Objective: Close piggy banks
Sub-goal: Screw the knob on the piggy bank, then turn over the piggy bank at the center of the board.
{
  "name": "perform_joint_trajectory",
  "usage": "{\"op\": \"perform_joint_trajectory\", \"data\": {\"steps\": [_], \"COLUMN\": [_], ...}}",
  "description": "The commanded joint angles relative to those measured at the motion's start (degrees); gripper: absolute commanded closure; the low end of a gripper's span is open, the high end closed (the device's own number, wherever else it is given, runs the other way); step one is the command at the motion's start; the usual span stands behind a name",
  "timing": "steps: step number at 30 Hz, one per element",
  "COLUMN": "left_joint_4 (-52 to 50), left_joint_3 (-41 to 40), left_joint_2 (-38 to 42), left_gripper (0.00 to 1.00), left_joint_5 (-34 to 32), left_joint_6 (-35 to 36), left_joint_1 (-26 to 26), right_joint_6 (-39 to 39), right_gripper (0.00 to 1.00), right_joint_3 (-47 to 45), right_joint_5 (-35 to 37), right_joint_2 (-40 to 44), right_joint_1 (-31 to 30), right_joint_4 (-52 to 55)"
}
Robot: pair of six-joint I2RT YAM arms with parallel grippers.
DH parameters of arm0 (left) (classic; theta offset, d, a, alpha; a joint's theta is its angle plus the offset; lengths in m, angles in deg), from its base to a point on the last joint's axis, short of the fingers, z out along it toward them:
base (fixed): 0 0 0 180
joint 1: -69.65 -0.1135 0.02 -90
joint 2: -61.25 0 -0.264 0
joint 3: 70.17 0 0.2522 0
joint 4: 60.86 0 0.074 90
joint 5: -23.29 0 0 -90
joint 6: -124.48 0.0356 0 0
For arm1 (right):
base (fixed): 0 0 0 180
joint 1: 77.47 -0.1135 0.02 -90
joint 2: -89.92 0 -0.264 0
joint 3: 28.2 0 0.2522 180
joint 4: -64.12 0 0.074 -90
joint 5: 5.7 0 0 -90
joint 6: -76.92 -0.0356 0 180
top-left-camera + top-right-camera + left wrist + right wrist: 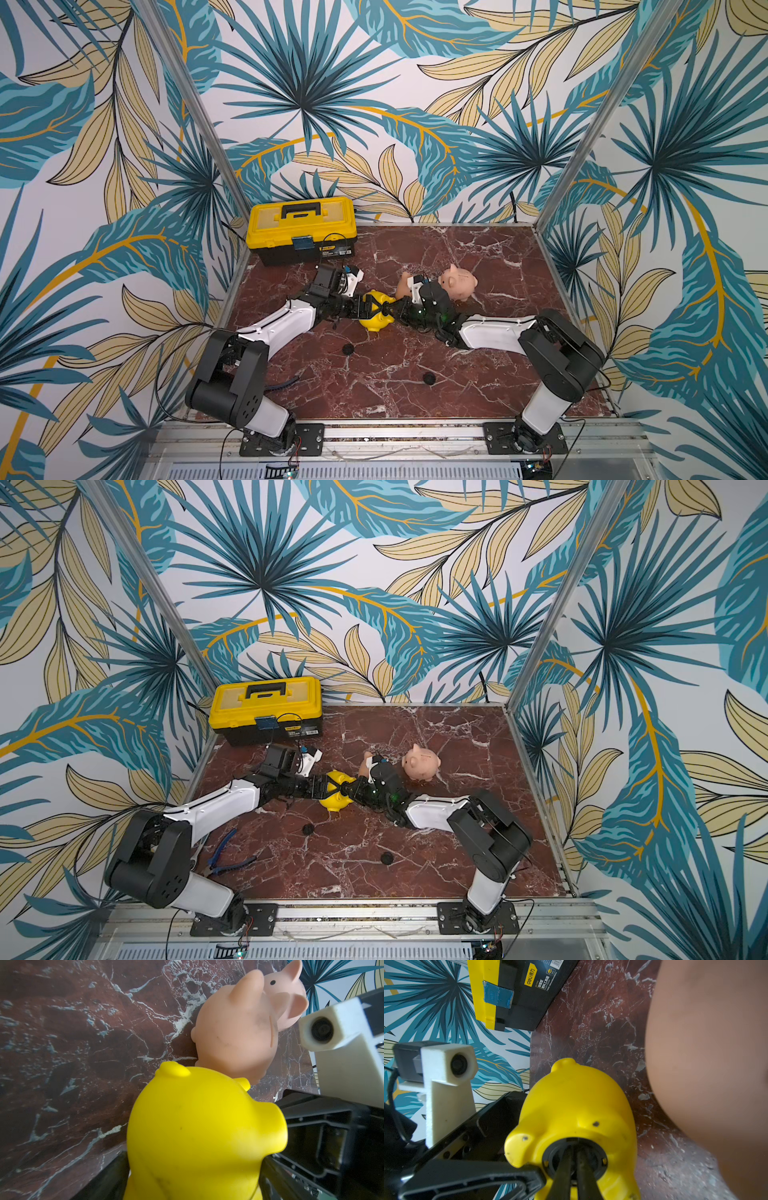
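Three piggy banks to close, and we reckon we're only on the first. The yellow piggy bank [377, 323] is tipped on its side around the middle of the worktop [478, 353], with its belly turned toward the right arm. We can't tell if it's resting on the surface or held just off it.

Our left hand [374, 309] is clamped around its body, one finger each side. Our right hand [574, 1147] has its fingers almost pressed together with a sliver of gap, tips poked into the black plug [598, 1151] sitting in the belly hole. We can't tell if it's pinching the plug or only touching it. The plug looks seated, but we can't say whether it's fully home.

What's left: the peach-orange piggy bank [403, 284] sits just behind the right wrist, and the pale pink piggy bank [459, 282] is right beside it. Their bellies are hidden, so we can't tell if they're open or shut. Two black discs [347, 349] lie loose nearer the arm bases, well apart from the pigs. We're guessing those are their plugs, so a third done at best.
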Motion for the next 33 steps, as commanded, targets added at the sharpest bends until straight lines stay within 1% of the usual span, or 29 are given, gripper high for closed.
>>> {"op": "perform_joint_trajectory", "data": {"steps": [1, 3, 6, 10, 16, 21, 27, 33], "left_joint_4": [-5.08, -5.96, -6.91, -7.13, -8.72, -11.25, -13.66, -16.56], "left_joint_3": [-0.94, -0.48, -0.10, 0.06, 1.18, 3.08, 6.39, 12.02], "left_joint_2": [-0.62, -0.80, -0.71, -0.27, -0.02, -0.70, -2.39, -5.86], "left_gripper": [0.08, 0.08, 0.08, 0.08, 0.08, 0.07, 0.07, 0.07], "left_joint_5": [-1.02, -2.54, -4.01, -5.08, -8.54, -13.29, -16.06, -18.00], "left_joint_6": [0.22, 0.22, 0.24, 0.04, -1.15, -2.64, -4.94, -5.84], "left_joint_1": [1.03, 1.01, 1.01, 1.02, 0.94, 0.62, -2.05, -4.77], "right_joint_6": [4.01, 5.87, 7.48, 10.24, 13.12, 13.92, 15.65, 16.74], "right_gripper": [0.77, 0.72, 0.64, 0.58, 0.57, 0.57, 0.57, 0.58], "right_joint_3": [2.00, 2.24, 1.08, 0.39, 0.92, 0.31, 0.22, -0.26], "right_joint_5": [2.67, 3.10, 4.12, 5.29, 6.78, 7.92, 9.26, 10.14], "right_joint_2": [2.32, 2.62, 4.00, 6.28, 9.13, 11.22, 13.86, 16.75], "right_joint_1": [-0.30, -0.29, -0.30, -0.28, -0.27, -0.31, -0.31, -0.31], "right_joint_4": [4.75, 7.04, 7.57, 9.72, 14.26, 15.15, 18.00, 20.35]}}
